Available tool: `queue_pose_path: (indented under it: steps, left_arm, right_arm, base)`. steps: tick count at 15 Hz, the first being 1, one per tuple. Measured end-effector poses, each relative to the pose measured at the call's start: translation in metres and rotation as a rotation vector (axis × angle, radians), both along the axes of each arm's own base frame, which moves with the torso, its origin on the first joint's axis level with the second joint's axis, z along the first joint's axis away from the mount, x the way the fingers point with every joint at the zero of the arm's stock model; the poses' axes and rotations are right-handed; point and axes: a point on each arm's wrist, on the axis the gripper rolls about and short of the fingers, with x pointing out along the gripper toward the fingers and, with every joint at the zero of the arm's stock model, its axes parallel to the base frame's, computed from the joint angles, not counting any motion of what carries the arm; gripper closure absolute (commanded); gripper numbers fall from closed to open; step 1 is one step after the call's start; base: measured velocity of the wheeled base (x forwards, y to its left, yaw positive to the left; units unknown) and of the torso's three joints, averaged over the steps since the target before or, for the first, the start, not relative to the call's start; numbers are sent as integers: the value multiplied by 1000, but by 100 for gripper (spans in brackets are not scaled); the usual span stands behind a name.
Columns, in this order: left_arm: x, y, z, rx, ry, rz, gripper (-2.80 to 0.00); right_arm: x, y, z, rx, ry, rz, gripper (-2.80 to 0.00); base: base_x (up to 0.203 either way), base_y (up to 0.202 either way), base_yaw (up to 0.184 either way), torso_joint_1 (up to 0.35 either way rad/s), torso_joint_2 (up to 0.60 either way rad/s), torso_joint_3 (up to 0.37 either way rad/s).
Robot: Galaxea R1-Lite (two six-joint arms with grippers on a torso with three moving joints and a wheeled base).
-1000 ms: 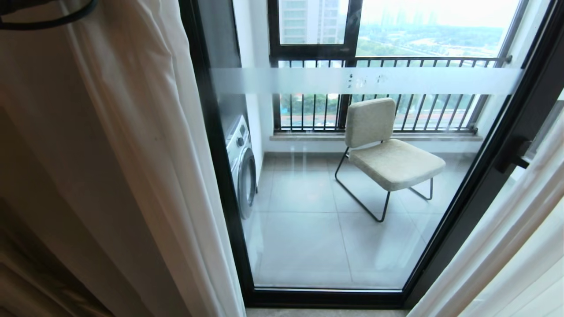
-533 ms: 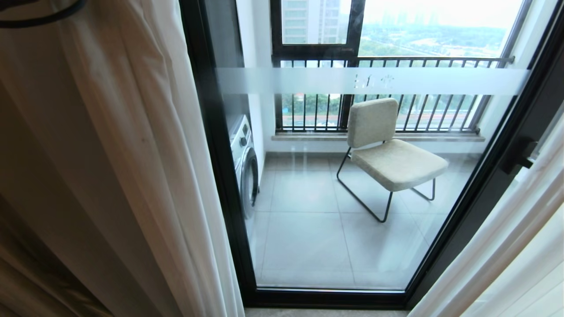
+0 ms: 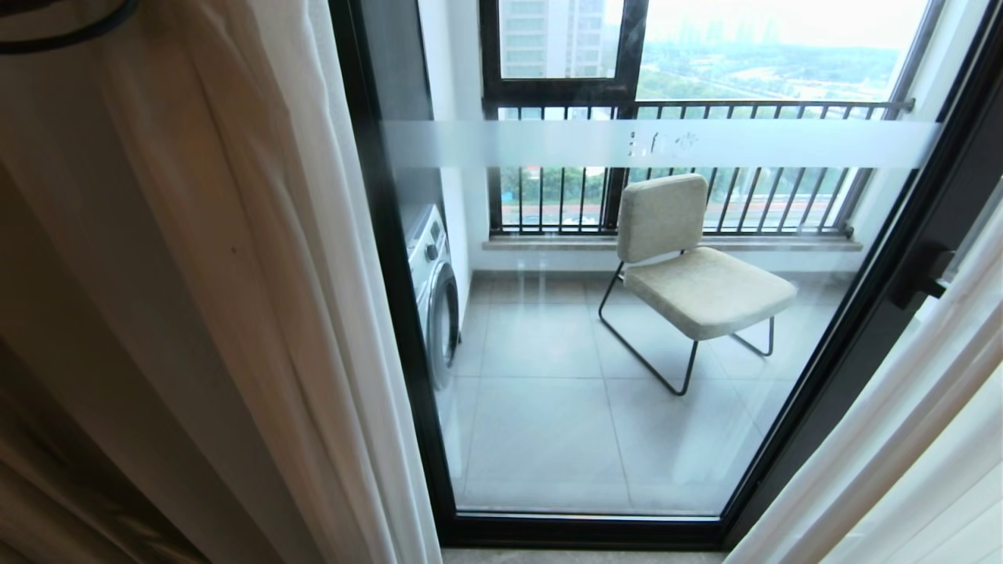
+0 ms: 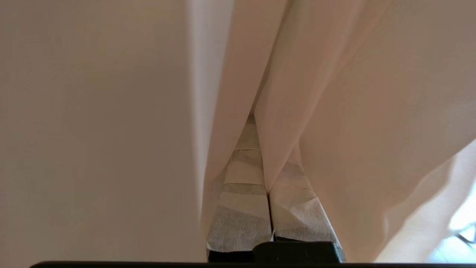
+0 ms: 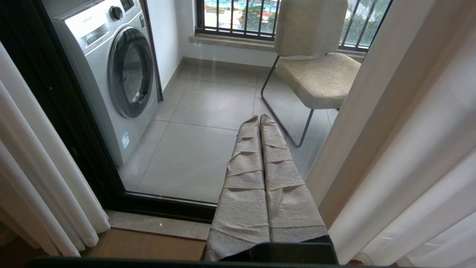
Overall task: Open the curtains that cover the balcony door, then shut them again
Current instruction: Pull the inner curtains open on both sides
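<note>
Pinching a fold of the sheer white pleated curtains [image 4: 305, 123], the left end effector [image 4: 267, 208] stays closed, fabric hanging vertically at nine o'clock of the black-framed glass balcony door [image 3: 595, 376]; right end effector [image 5: 260, 123] closed, empty.

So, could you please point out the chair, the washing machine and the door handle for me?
chair [image 3: 709, 291]: head view, on the seat cushion.
washing machine [image 5: 131, 72]: right wrist view, on the round door glass.
door handle [image 3: 921, 276]: head view, on the dark lever.
</note>
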Motion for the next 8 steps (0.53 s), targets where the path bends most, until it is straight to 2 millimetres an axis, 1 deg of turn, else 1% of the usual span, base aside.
queue_pose_path:
  steps: [5,8]
  left_arm:
    - [-5,48,-3,1,12,110,0]
    - [-8,84,-8,-6,34,191,0]
  right_arm:
    - [0,0,0,0,0,0,0]
    - [0,0,0,0,-1,0,0]
  base:
    - [0,0,0,0,0,0]
    - [0,0,0,0,0,0]
